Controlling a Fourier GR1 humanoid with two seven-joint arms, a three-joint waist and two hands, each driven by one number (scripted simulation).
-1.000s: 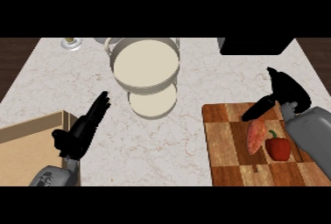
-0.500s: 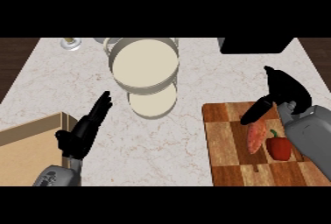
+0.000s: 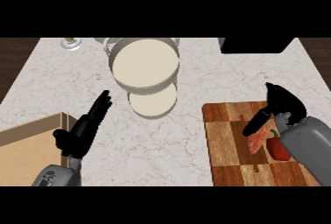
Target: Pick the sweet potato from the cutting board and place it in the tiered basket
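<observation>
At the lower right of the frame our right hand (image 3: 276, 109) hangs over the cutting board (image 3: 226, 144), a little lower and closer to the sweet potato (image 3: 258, 139) than half a second ago. Its fingers are straight and apart, the thumb reaching down toward the pinkish root, nothing gripped yet. The sweet potato lies on the board's right half, just left of a red bell pepper (image 3: 279, 148) that our forearm partly hides. We judge the reach is closing, so the grasp comes next, and the pepper so close could be nudged. At lower left our left hand (image 3: 84, 129) rests open above the bench (image 3: 194, 87), shifted only slightly. Farther up, at the frame's upper middle, stands the tiered basket (image 3: 143, 65), well apart from the board.
</observation>
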